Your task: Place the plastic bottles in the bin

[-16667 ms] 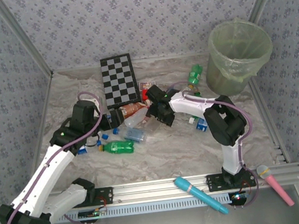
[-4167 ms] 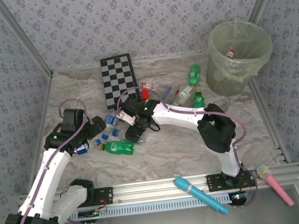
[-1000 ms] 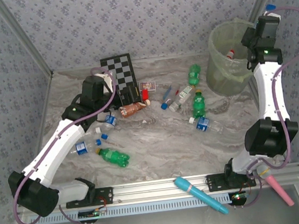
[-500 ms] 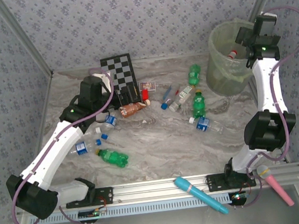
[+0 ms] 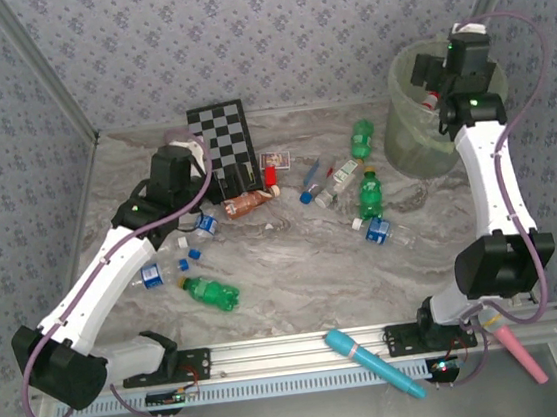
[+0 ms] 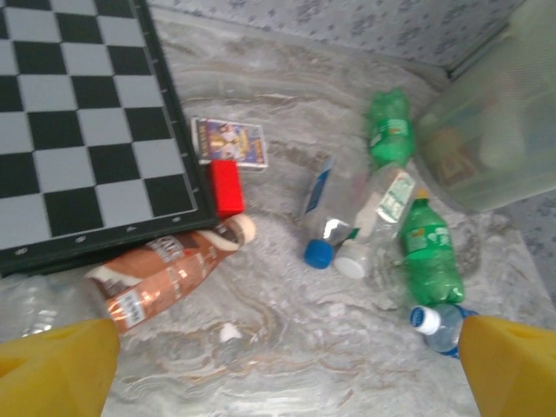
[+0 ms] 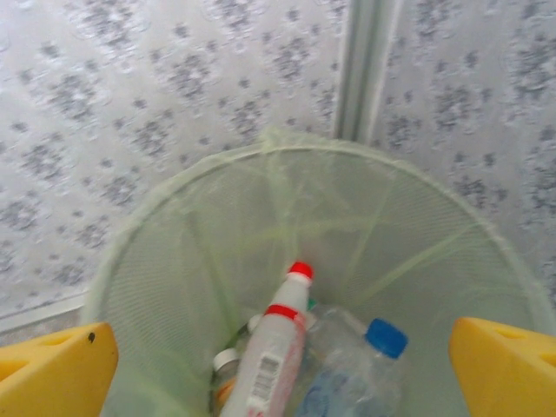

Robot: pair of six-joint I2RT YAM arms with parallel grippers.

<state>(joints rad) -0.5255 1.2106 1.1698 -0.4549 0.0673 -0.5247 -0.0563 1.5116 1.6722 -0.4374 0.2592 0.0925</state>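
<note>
My right gripper hangs open over the bin, nothing between its jaws. The right wrist view looks down past that gripper into the bin, where a white bottle with a red cap and a clear bottle with a blue cap lie. My left gripper is open above the table near a brownish bottle. More plastic bottles lie loose: green ones, clear ones.
A chessboard lies at the back left, with a red block and a small card box beside it. A blue stick and a pink stick rest on the front rail. Patterned walls close the table in.
The right gripper opened and let a clear blue-capped bottle fall into the bin, while its arm swung left over the rim. The left arm barely moved.
</note>
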